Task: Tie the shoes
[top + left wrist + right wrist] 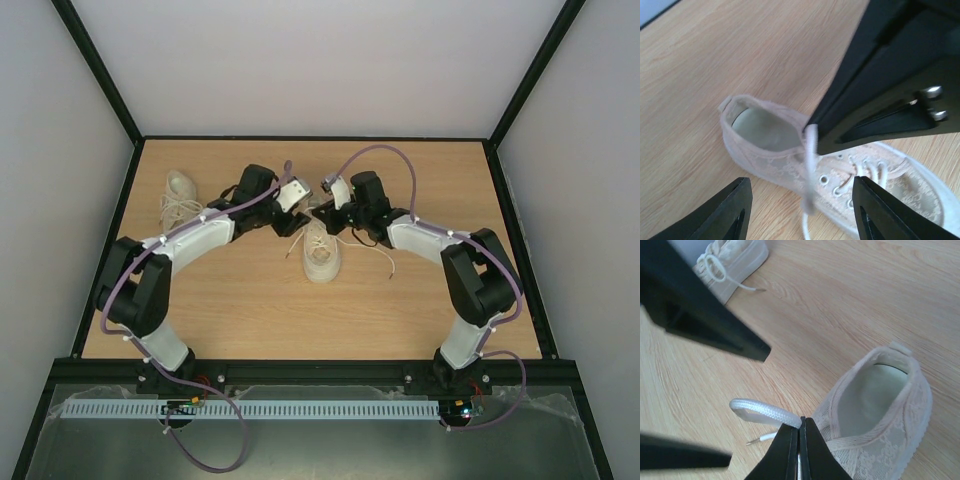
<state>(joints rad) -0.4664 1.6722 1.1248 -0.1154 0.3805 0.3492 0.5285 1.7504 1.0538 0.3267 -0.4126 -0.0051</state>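
Note:
One cream-white shoe (321, 252) lies mid-table, toe toward me, with loose white laces. It also shows in the left wrist view (770, 150) and the right wrist view (880, 415). My right gripper (800, 426) is shut on a loop of its lace (765, 411), held just beside the heel opening; from above it (320, 213) hovers over the shoe's heel end. My left gripper (800, 215) is open, its jaws straddling the hanging lace (811, 165) without touching it, and it sits (296, 222) right beside the right gripper. The second shoe (180, 196) lies at the back left.
The second shoe also shows in the right wrist view (735, 260), its laces tied in a bow. A lace end (385, 262) trails on the wood to the right of the central shoe. A black frame (310, 138) and pale walls enclose the wooden table (450, 300).

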